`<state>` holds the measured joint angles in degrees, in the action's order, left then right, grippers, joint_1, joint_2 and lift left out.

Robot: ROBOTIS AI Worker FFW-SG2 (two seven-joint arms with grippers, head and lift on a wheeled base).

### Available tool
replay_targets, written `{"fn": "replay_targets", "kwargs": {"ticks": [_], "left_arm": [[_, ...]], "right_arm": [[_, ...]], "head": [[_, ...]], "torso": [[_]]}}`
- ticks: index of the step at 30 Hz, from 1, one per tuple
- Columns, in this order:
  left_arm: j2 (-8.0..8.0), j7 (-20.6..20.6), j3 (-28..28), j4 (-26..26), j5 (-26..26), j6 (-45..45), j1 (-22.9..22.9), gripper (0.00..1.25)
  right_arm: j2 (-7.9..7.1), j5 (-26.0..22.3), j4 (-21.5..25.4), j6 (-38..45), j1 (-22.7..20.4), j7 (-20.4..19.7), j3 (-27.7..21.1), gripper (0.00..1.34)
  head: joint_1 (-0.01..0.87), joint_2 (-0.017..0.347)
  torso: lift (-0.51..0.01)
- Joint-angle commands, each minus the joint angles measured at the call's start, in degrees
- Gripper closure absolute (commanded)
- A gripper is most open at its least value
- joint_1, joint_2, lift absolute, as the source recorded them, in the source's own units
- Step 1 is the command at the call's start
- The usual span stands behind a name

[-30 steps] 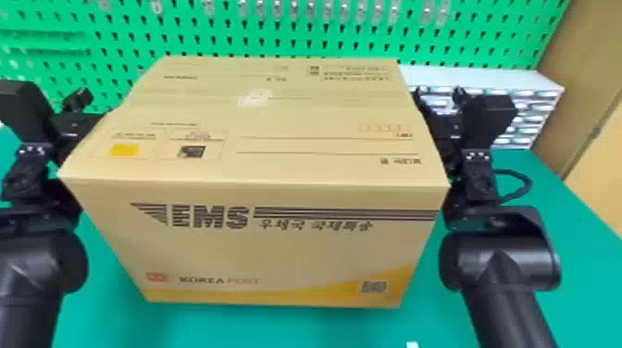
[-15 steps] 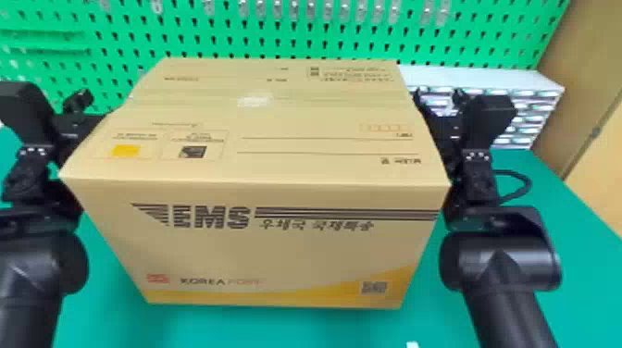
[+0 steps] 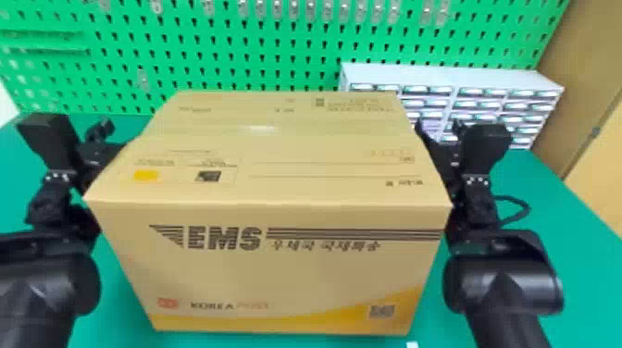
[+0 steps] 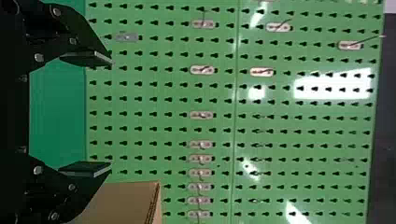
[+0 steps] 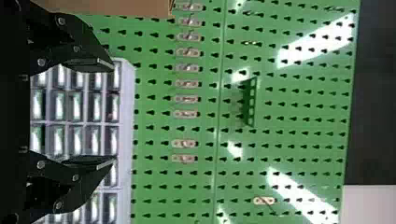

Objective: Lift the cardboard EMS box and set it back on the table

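In the head view, we see the cardboard EMS box sink between the left arm and the right arm. It is almost still across the two earlier frames; now its top and its lower front edge both sit lower in our view, and both arms have come down with it. We take this as the lowering half of the task: the lift looks done, and the box is heading back to the table. It looks close to level, though we cannot tell whether its underside touches the table.

In the left wrist view, the left gripper has its fingers spread wide with nothing between them. A corner of the box shows beside it, so we judge that the two arms carry the box by pressing on its sides.

In the right wrist view, the right gripper is likewise wide open and empty, with the box just beside it and the drawer cabinet beyond. We should keep both sides descending evenly and ease the pressure only once the base is supported, or the box could tilt or drop.
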<state>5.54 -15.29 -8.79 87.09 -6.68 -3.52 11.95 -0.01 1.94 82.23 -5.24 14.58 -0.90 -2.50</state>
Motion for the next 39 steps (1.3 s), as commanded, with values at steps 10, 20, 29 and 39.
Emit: {"fn": "replay_targets", "kwargs": {"ticks": [10,20,29,39], "left_arm": [[-0.01,-0.01,2.29,-3.33,-1.14,0.0,-1.66,0.45],[-0.01,-0.09,2.82,-7.99,-3.96,5.45,-2.1,0.45],[0.08,-0.09,2.46,-8.87,-4.83,7.56,-2.19,0.45],[0.08,-2.11,-4.22,-8.08,-1.58,7.74,-1.93,0.45]], "right_arm": [[-0.69,-0.88,-3.57,0.32,-1.66,0.03,0.57,0.55],[-1.22,-1.06,-4.8,0.14,-2.98,0.03,0.83,0.55],[-1.4,-2.11,-5.24,-0.73,-3.69,0.03,0.74,0.55],[-4.12,-2.64,-4.01,-1.53,-4.74,0.11,-2.86,0.55]], "head": [[0.678,-0.014],[0.678,-0.014],[0.678,-0.014],[0.678,-0.014]], "torso": [[-0.094],[-0.094],[-0.094],[-0.094]]}}
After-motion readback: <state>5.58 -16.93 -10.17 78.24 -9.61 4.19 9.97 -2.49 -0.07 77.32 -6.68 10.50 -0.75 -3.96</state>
